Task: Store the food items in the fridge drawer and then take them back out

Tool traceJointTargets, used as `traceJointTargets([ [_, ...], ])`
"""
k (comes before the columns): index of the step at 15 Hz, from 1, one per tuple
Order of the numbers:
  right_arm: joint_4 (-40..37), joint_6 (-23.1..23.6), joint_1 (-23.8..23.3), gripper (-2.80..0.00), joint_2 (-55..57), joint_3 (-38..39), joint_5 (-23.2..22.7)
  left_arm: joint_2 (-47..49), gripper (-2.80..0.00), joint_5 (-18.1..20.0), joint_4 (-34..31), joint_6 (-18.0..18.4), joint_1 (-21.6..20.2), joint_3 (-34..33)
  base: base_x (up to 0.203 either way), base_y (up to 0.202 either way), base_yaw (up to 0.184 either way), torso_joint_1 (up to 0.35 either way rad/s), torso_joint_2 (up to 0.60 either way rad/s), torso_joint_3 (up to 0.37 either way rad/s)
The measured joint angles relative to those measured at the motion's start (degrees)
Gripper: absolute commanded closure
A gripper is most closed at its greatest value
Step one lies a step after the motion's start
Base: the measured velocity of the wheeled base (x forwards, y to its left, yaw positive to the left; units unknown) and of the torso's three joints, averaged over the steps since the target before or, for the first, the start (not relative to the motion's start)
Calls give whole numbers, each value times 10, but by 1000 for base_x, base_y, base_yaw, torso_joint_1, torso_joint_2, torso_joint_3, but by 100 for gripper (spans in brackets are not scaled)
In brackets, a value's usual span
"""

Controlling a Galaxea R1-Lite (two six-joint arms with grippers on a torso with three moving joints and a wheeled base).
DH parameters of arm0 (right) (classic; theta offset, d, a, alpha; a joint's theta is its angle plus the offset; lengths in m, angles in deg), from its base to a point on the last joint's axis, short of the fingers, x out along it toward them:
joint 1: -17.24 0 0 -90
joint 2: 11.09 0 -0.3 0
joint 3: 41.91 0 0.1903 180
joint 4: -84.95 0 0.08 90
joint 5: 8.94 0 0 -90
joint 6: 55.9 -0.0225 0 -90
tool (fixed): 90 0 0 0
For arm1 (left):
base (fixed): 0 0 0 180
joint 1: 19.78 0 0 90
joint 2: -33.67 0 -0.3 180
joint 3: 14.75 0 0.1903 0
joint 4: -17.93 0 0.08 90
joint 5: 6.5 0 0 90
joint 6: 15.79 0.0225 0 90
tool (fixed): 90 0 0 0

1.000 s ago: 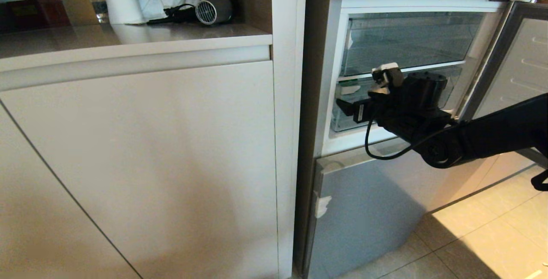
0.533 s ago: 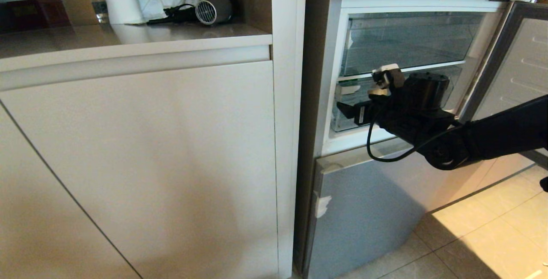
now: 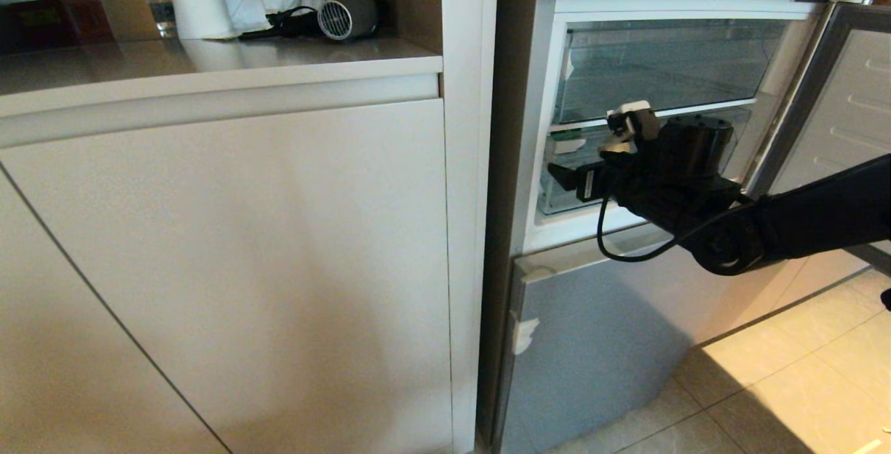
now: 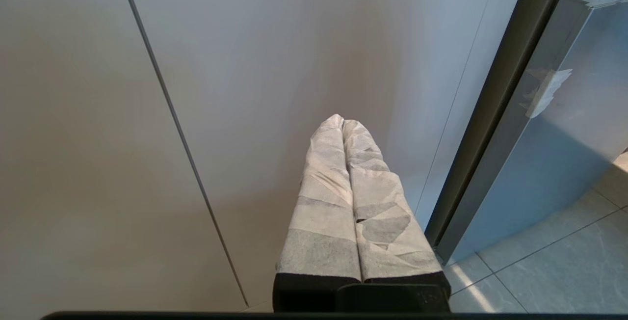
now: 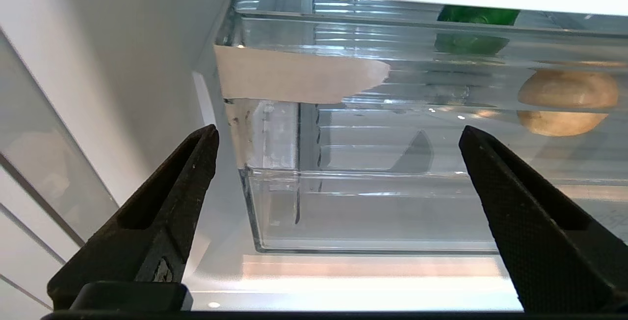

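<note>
Drawer (image 5: 373,202), clear, holds pepper (image 5: 473,30) and roll (image 5: 566,101). Right pincer (image 5: 338,182) is spread before its front; best hook the lip squarely, pull straight.

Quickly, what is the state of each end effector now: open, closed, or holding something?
Left end effector: closed, holding nothing.
Right end effector: open, empty, facing the clear drawer.
</note>
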Motion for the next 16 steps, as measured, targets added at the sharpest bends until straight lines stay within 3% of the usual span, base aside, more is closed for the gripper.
traceJointTargets([
  [2,0,0,0,-280,1,0,0,0,0,0,0,0,0,0,0,0,0,0,0,0],
  [3,0,0,0,0,2,-1,0,0,0,0,0,0,0,0,0,0,0,0,0,0],
  [16,0,3,19,0,14,-8,3,0,0,0,0,0,0,0,0,0,0,0,0,0],
])
